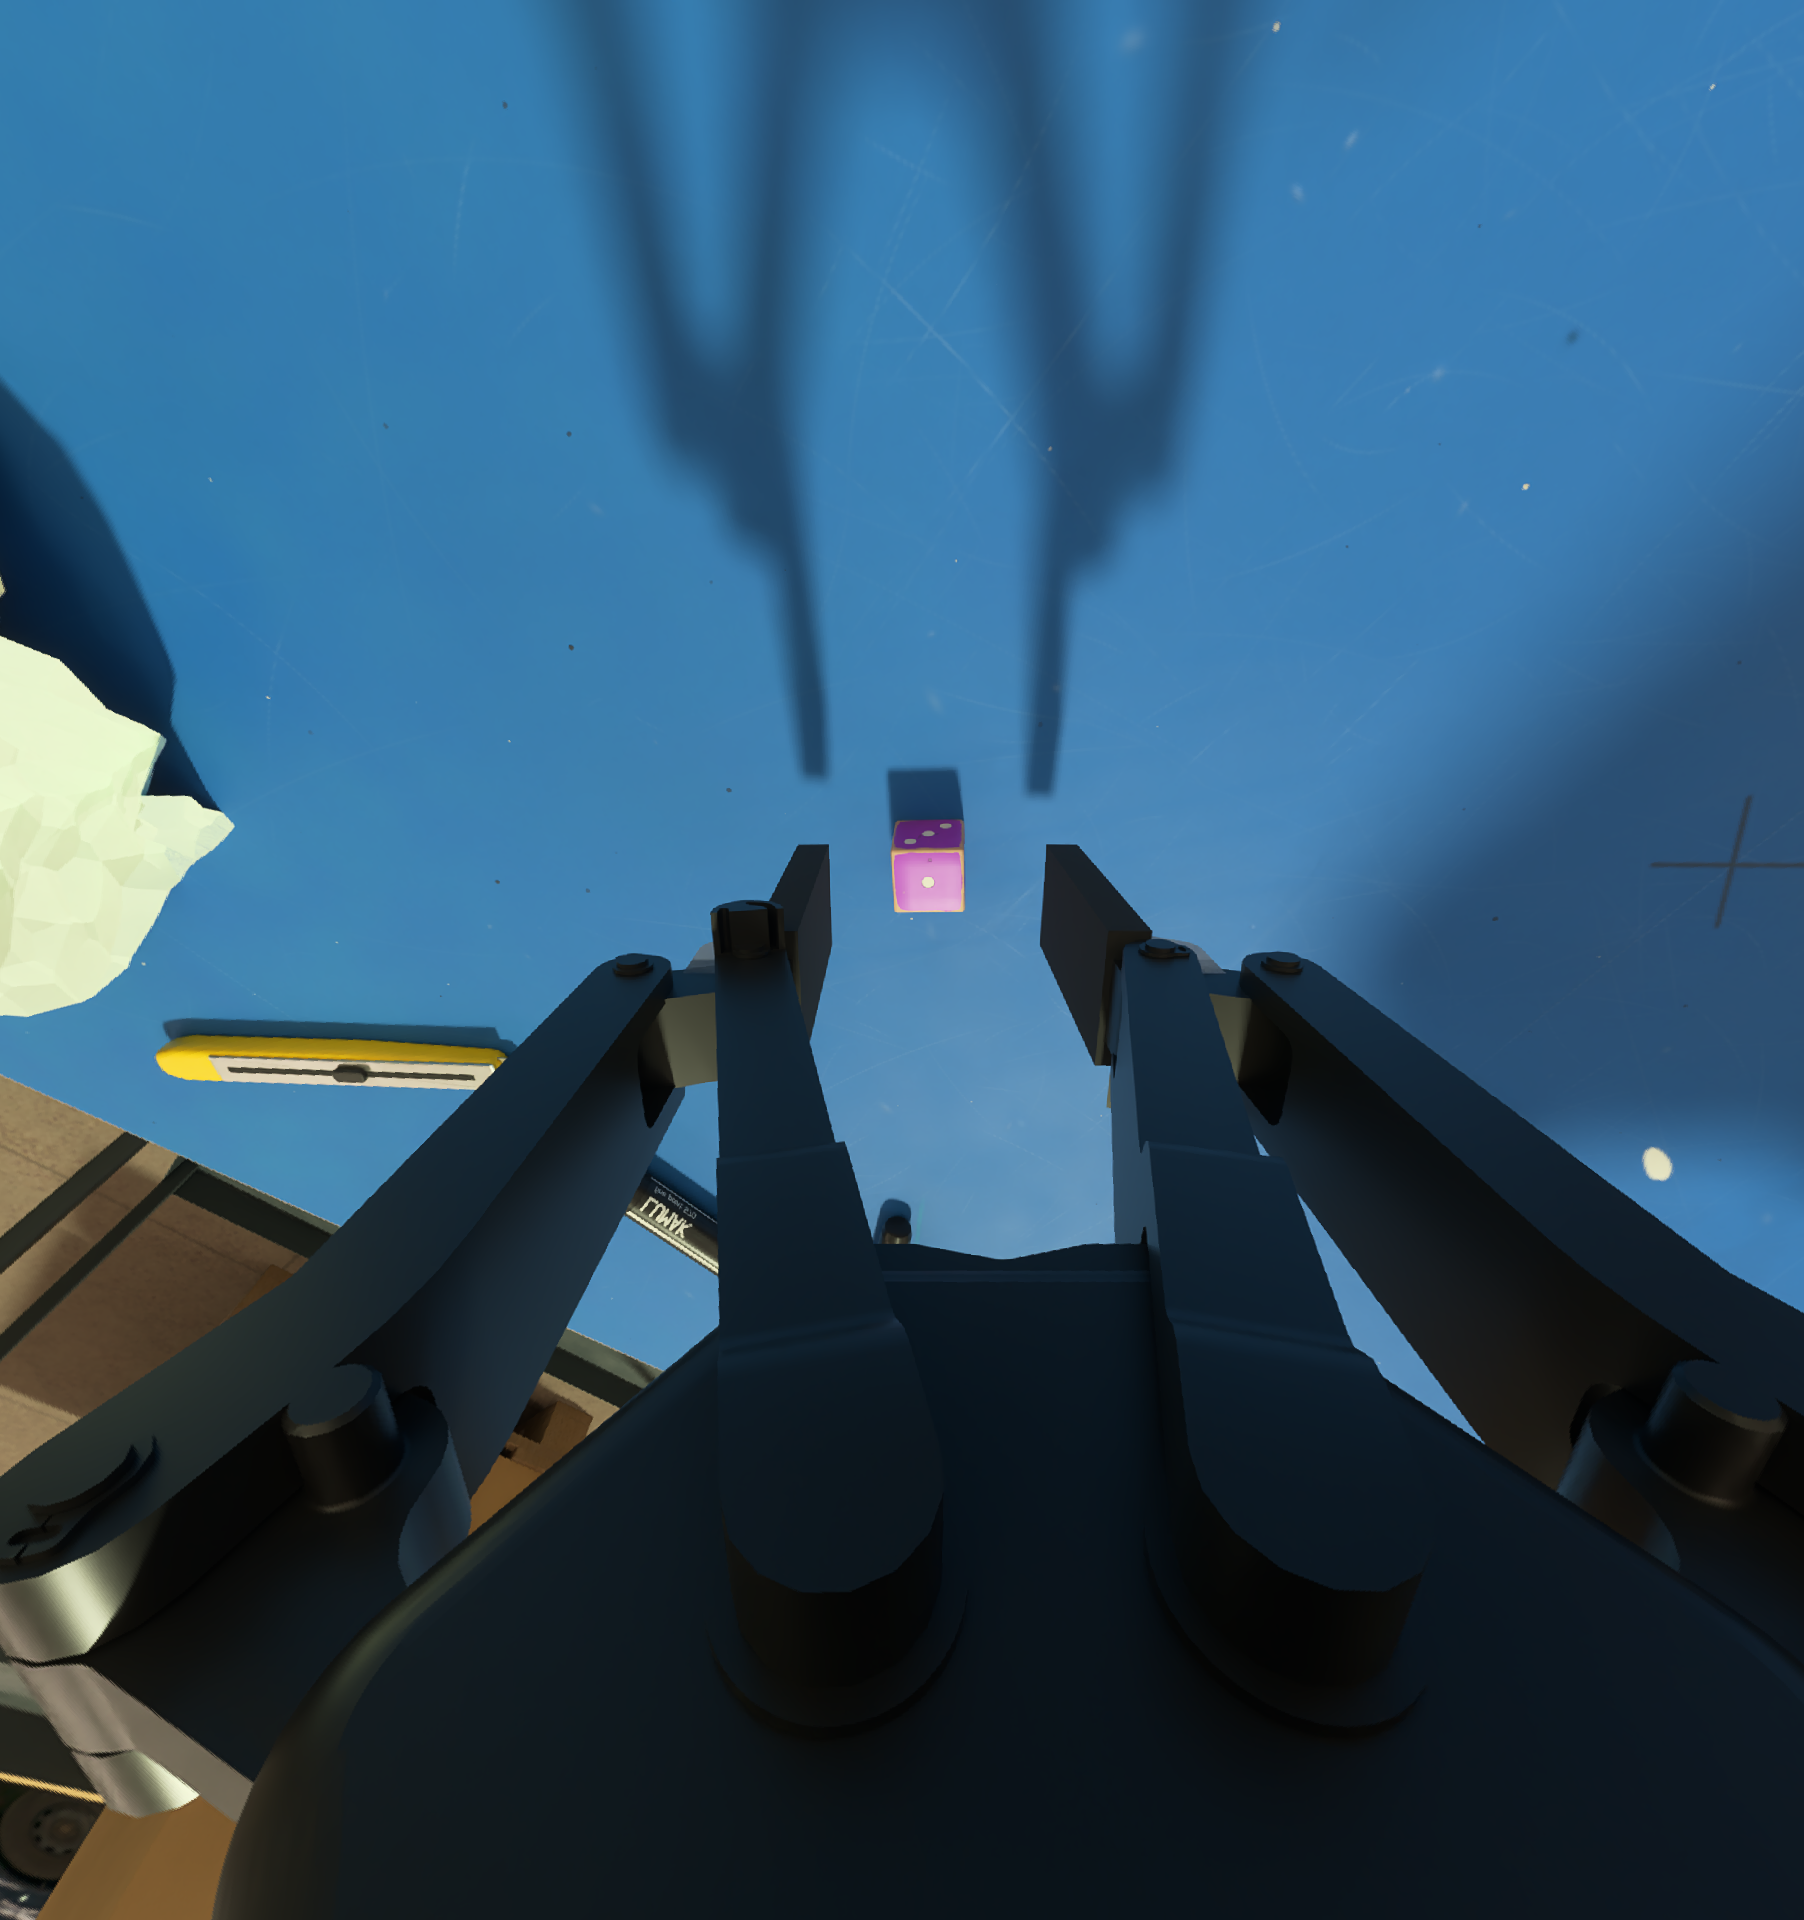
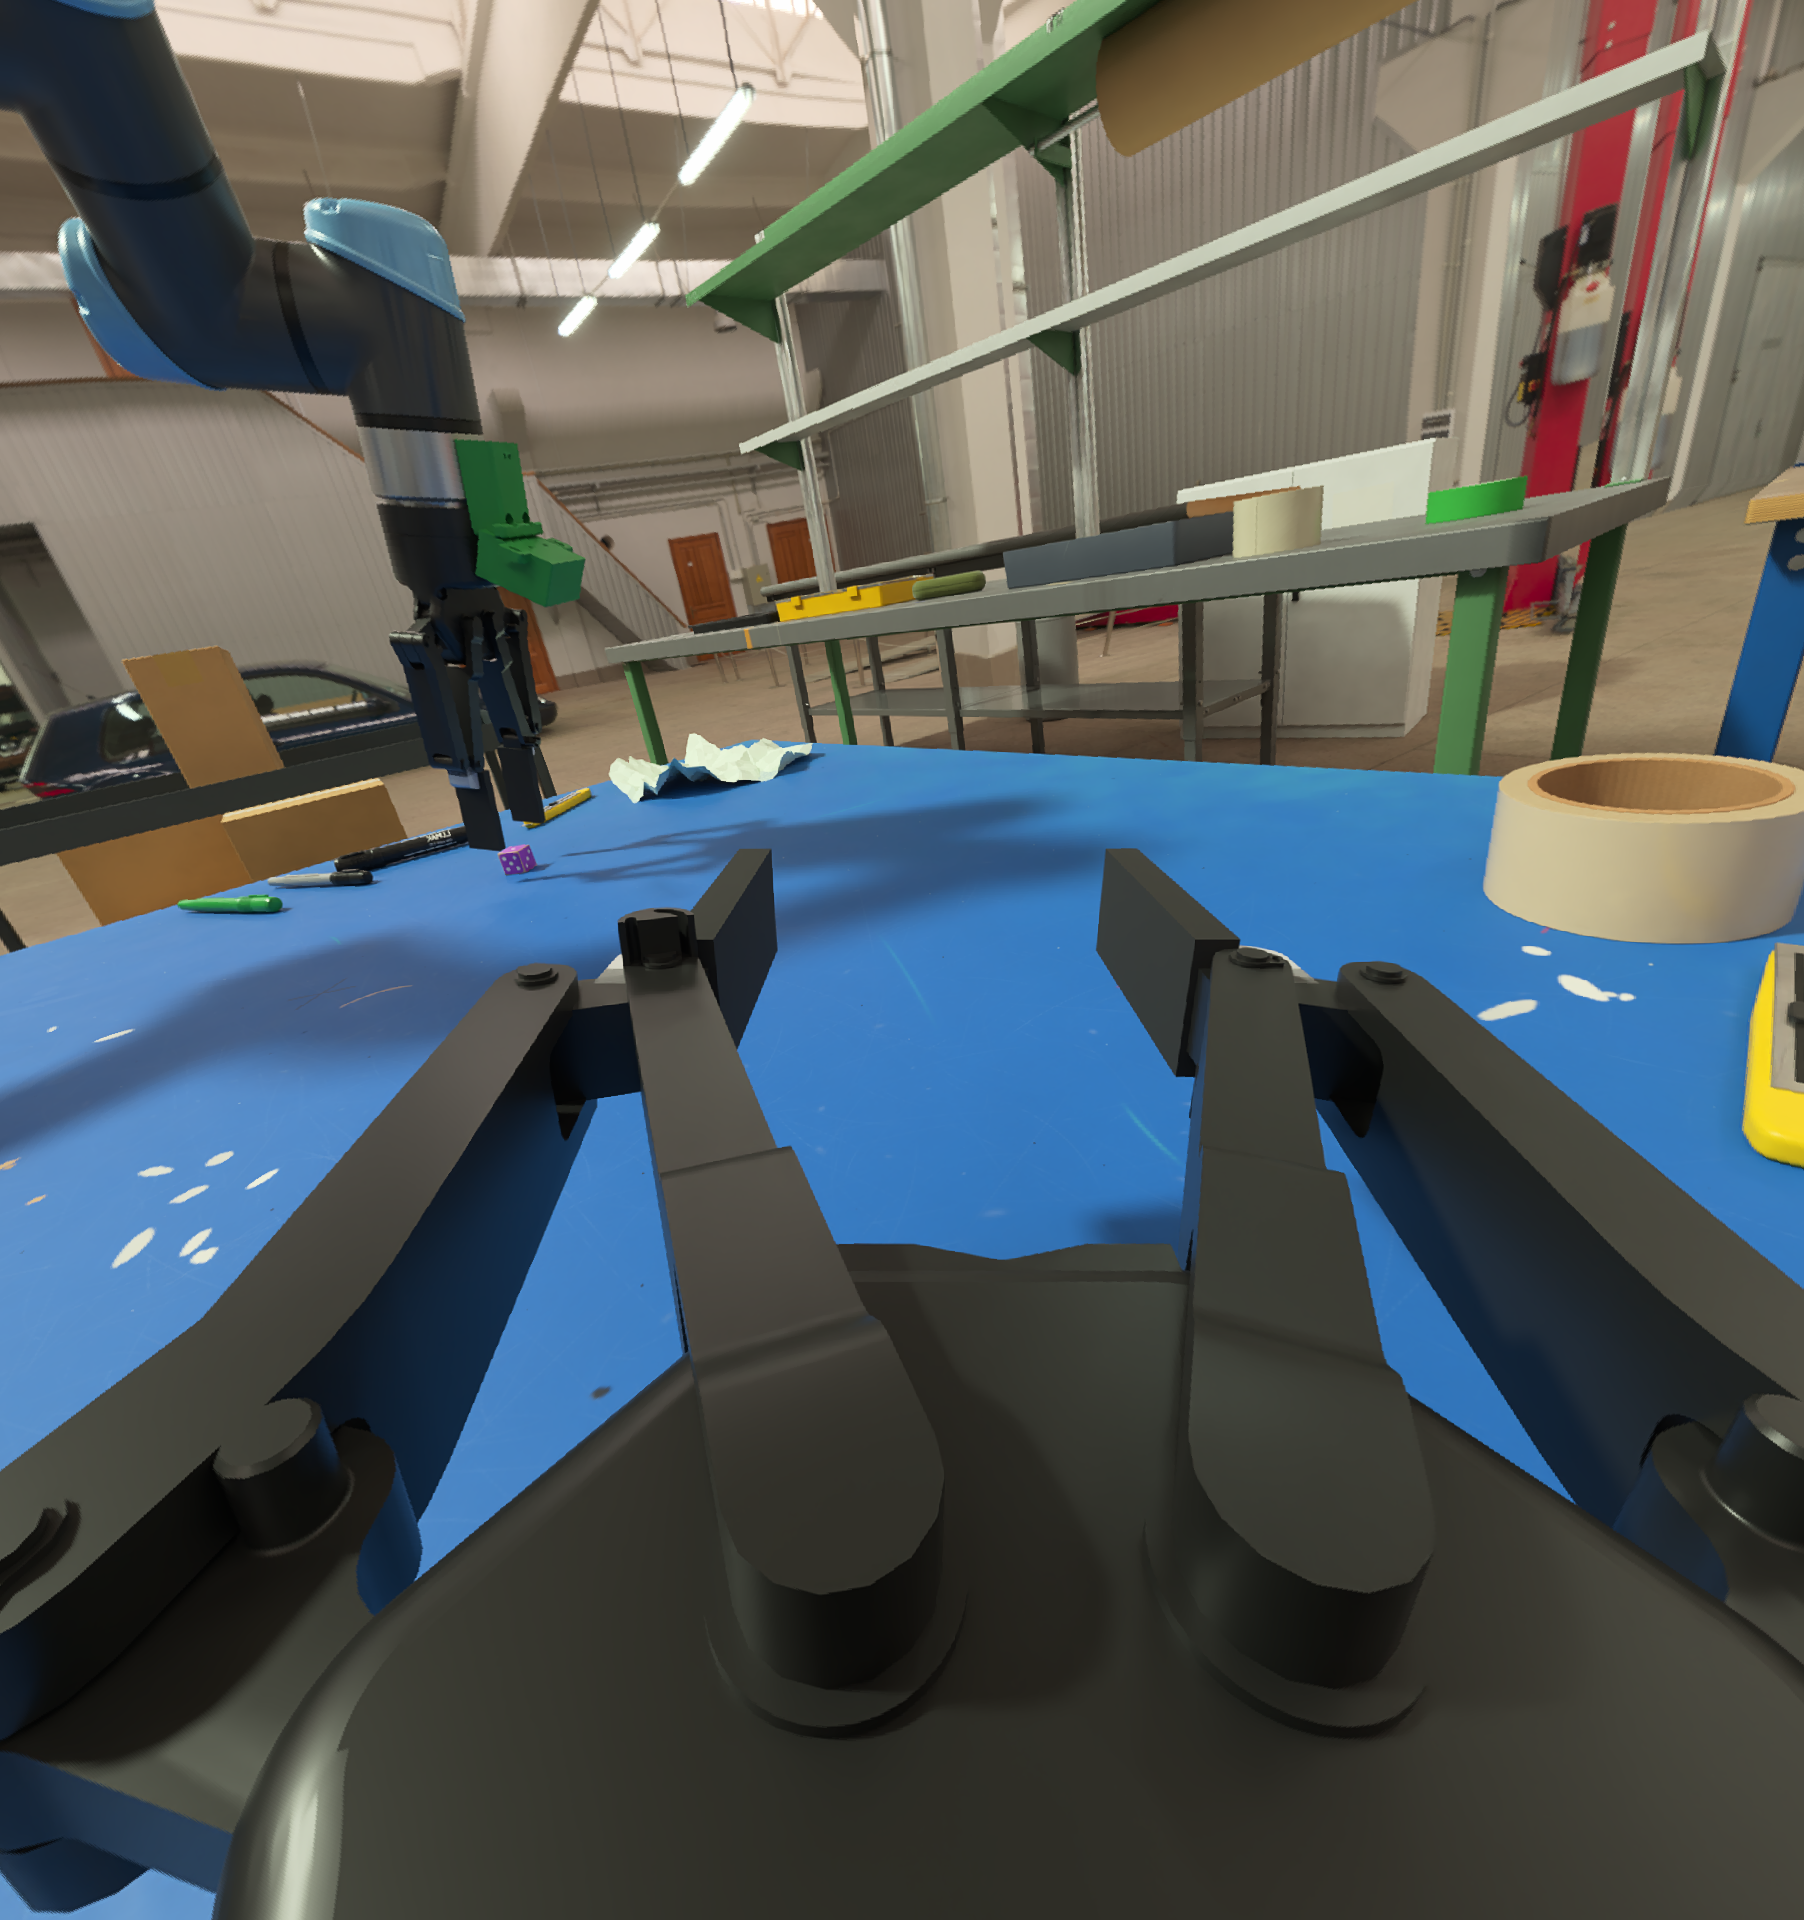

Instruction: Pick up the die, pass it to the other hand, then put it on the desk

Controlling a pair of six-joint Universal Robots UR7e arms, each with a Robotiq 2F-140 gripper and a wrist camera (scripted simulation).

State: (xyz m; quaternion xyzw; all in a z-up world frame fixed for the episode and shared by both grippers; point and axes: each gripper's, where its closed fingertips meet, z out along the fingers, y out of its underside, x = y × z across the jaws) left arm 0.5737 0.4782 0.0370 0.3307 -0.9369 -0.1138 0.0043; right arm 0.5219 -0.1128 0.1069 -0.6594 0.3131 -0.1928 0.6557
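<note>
The task is only at its beginning: the purple die (image 1: pixel 927 868) lies untouched on the blue tabletop (image 1: pixel 1397 520) near its far left corner, under the spread left claw (image 1: pixel 937 883), while the right claw (image 2: pixel 937 904), also spread and empty, waits well apart, so grasping, passing and placing all remain.

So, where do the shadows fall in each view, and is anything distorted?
Left wrist view: the left gripper throws a long, soft forked shadow up the desk beyond the die, which has its own short shadow. Right wrist view: broad arm shadows cross the desk; the wide lens bends its far edge and stretches the tape roll.
</note>
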